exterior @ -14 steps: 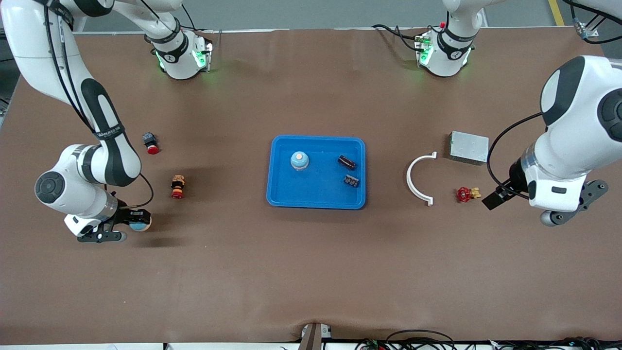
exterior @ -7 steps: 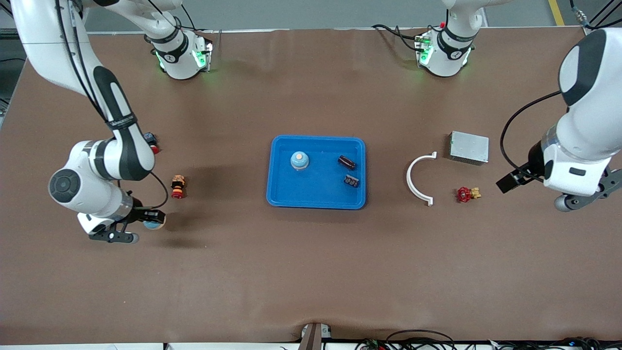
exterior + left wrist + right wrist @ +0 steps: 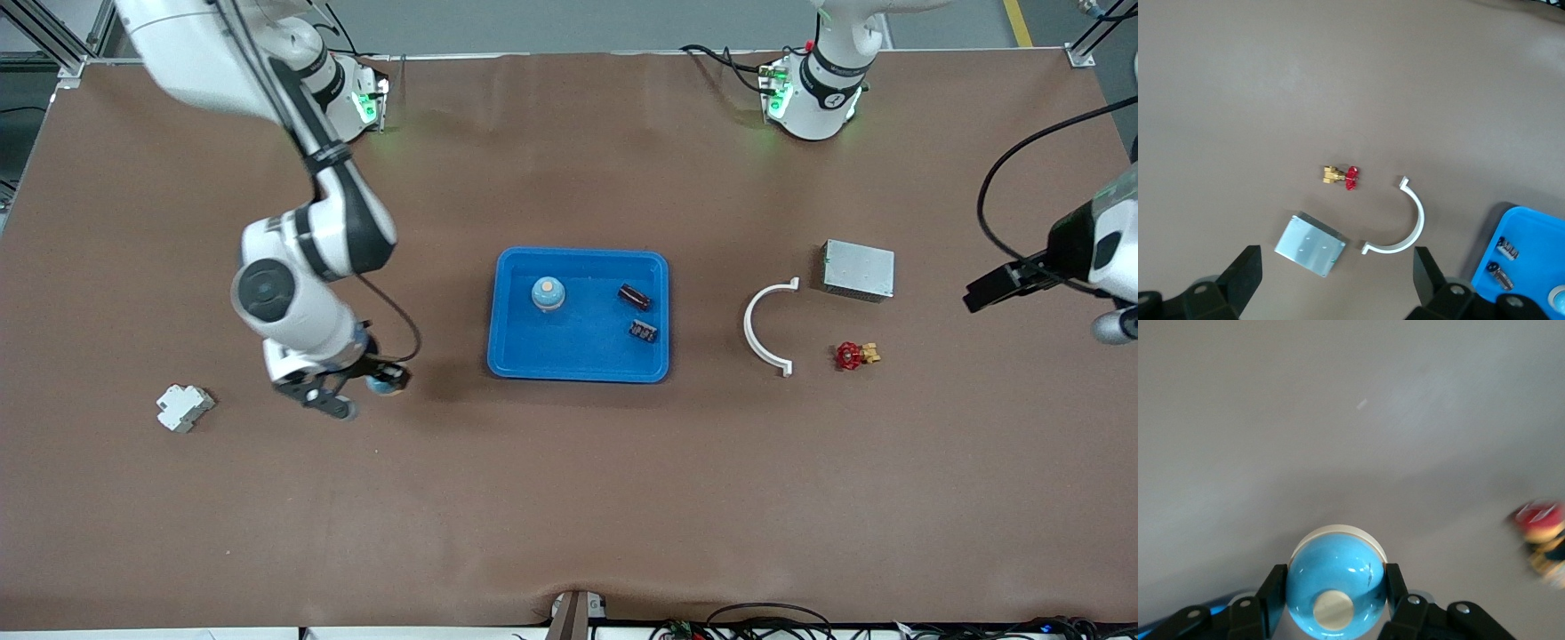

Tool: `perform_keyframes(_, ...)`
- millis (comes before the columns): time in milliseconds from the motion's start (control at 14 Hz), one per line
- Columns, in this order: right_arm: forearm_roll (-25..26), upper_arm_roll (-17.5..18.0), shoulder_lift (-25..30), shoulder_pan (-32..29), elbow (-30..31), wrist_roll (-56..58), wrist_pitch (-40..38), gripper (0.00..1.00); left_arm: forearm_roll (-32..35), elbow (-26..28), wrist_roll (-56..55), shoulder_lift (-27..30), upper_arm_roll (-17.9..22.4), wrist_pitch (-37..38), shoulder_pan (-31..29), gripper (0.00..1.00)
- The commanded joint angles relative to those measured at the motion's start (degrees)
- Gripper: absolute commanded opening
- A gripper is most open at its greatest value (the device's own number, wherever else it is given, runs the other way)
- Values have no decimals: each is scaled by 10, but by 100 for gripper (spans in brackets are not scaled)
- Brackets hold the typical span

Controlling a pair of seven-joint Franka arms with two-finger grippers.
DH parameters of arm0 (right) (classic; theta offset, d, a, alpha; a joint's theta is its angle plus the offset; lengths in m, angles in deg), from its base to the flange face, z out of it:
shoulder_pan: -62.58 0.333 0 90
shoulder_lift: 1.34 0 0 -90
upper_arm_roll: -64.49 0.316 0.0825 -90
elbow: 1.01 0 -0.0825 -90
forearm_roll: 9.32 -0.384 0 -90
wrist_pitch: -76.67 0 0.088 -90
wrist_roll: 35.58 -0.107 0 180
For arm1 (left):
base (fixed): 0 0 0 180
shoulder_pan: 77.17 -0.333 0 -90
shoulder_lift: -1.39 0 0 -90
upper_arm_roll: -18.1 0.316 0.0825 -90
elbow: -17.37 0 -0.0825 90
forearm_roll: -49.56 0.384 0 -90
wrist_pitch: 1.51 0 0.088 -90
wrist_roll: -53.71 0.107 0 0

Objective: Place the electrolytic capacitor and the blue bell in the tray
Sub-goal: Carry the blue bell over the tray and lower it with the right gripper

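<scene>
The bright-blue tray (image 3: 516,356) lies mid-table. In it stand a blue bell with an orange top (image 3: 548,293) and two dark capacitors (image 3: 634,296) (image 3: 644,331). My right gripper (image 3: 378,384) is shut on a second blue bell (image 3: 386,384) over bare table beside the tray, toward the right arm's end. In the right wrist view the fingers (image 3: 1268,593) clamp the shiny blue bell (image 3: 1335,583) on both sides. My left gripper (image 3: 1003,289) hangs open and empty over the left arm's end of the table. In its wrist view (image 3: 1337,280) the tray corner (image 3: 1531,227) shows.
A white curved clamp (image 3: 765,324), a grey metal box (image 3: 858,268) and a red-handled brass valve (image 3: 853,356) lie between the tray and the left arm's end. A white plastic part (image 3: 184,407) lies toward the right arm's end. A blurred red-topped button (image 3: 1541,533) shows in the right wrist view.
My right gripper has carried the bell across the table toward the tray, uncovering the white plastic part. My left arm has drawn back toward its end of the table.
</scene>
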Motion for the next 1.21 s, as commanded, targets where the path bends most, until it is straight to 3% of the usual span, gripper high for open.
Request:
perform_keyframes(0,-3,-7,2,54,-12,-98,-3,0,-11,36,45,51,26,15,16,100)
perform_keyframes(142,-2,-8,-18,91,-30,-161,-3,0,-11,47,48,70,43,22,31,100)
perform_keyframes(641,-2,-8,-113,162,-105,-293,0,0,-9,128,49,146,27,-7,20,100)
perform_keyframes(1139,-4,-8,-140,195,-113,-346,29,0,-9,127,48,150,16,0,26,100)
